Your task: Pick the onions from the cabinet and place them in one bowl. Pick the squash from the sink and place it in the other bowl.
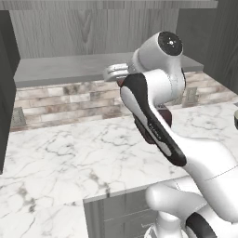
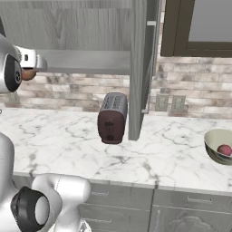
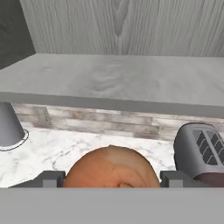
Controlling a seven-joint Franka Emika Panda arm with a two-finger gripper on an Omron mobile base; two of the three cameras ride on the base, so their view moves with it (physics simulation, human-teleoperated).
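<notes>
I see the orange-brown onion (image 3: pixel 110 168) clamped between the gripper (image 3: pixel 110 178) fingers, just in front of the cabinet (image 3: pixel 131 26) shelf edge, above the marble counter (image 1: pixel 65 153). Onion skin smooth, rounded, faintly streaked. Shelf matte grey, back panel wood-grained. Reddish-purple onion (image 2: pixel 224 150) sits in the pale bowl (image 2: pixel 212 141).

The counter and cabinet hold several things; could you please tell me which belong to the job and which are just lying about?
For the job:
- orange-brown onion, between the end effector fingers
- reddish-purple onion, in the bowl
- cabinet shelf

Just lying about:
- toaster
- wall outlets
- window
</notes>
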